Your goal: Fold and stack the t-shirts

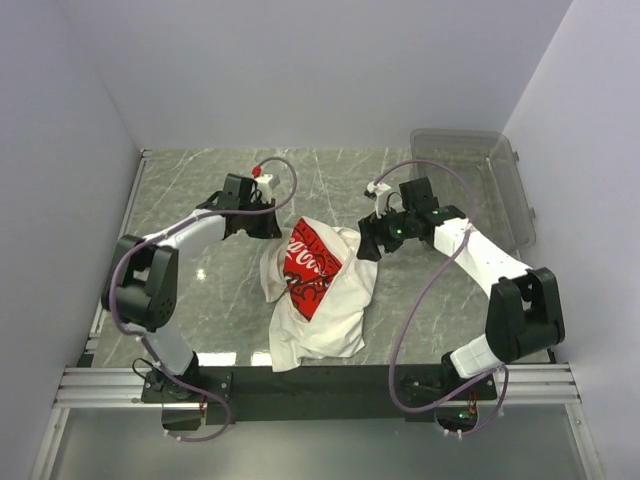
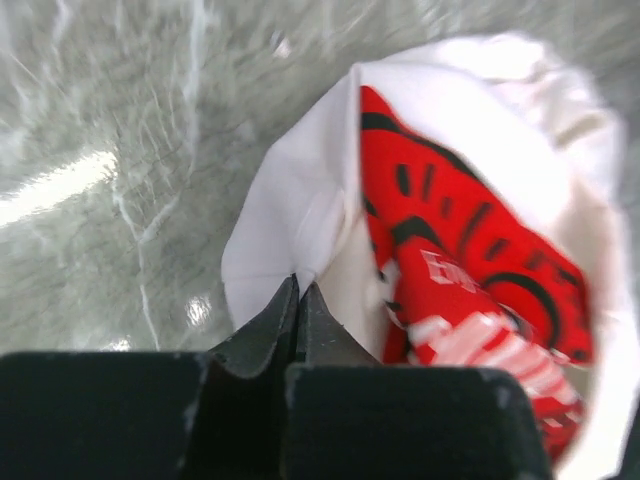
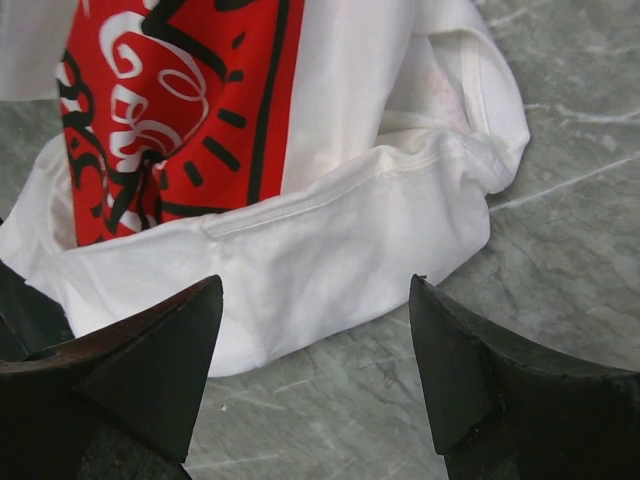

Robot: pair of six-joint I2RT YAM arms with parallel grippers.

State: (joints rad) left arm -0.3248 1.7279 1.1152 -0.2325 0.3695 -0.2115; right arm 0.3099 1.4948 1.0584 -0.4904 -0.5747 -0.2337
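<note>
Lying crumpled mid grey marble counter: white cotton t-shirt, red square print. Likely light, limp; take hem edges. Left end effector pressed together at white fold; right end effector spread before hem.

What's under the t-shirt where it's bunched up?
Only bare marble table shows around the crumpled t-shirt, and white folds tuck beneath its red print. Anything lying under the cloth is covered and cannot be seen.
</note>
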